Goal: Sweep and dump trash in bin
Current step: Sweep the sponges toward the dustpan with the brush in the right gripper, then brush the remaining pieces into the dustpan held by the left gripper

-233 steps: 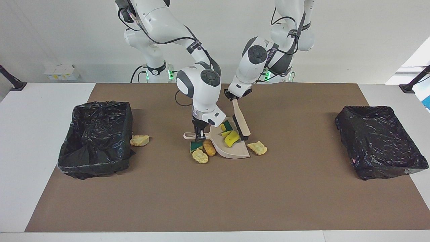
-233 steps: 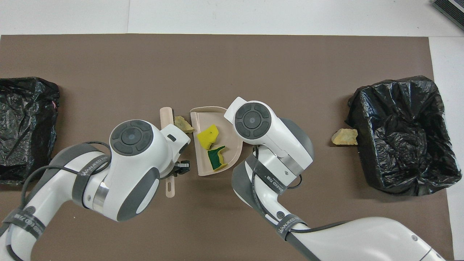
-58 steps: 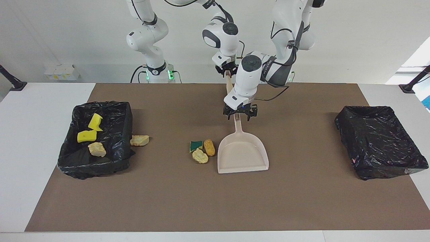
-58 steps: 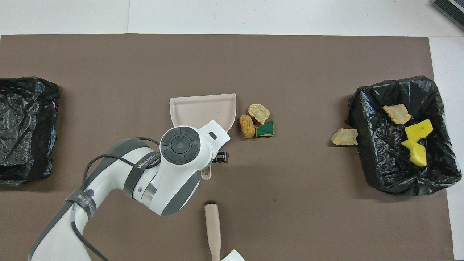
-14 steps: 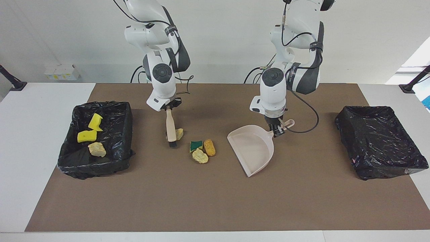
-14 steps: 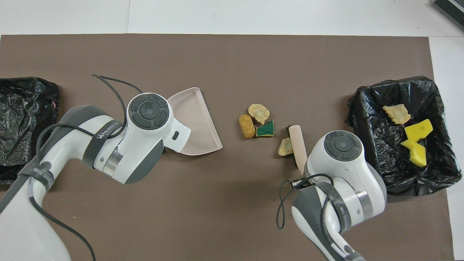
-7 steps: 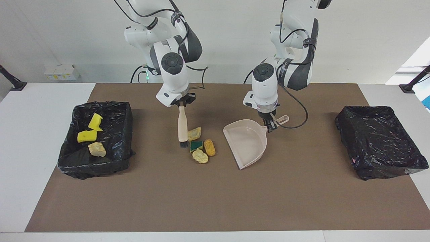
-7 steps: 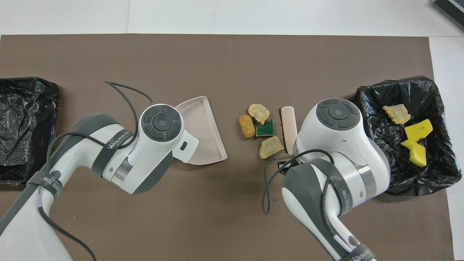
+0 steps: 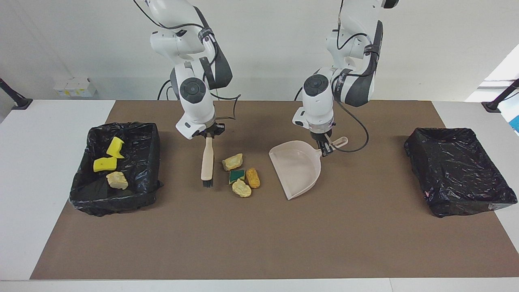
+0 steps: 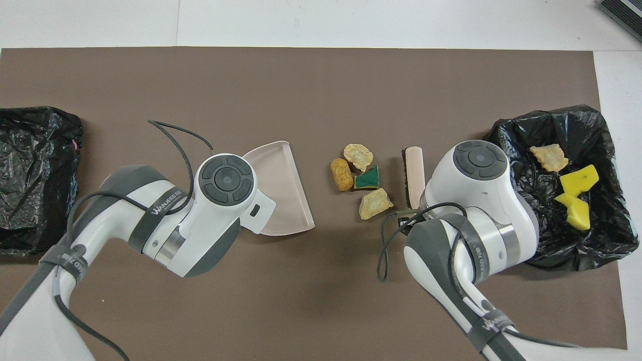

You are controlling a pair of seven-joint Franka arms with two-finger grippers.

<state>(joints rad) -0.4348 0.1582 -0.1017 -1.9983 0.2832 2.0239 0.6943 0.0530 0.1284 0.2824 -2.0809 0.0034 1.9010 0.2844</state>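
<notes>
Four loose chunks (image 9: 241,177) between brush (image 9: 207,164) and dustpan (image 9: 297,168); three in bin (image 9: 134,184)

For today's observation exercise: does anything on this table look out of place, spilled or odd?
Yes. Four torn sponge chunks lie loose on the brown mat, between the brush in the right gripper and the empty pink dustpan in the left gripper. Three more lie in one black-lined bin; the other bin holds none.

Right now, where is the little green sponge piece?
The green sponge piece lies mid-table in a cluster of tan and orange chunks, between the brush and the dustpan.
</notes>
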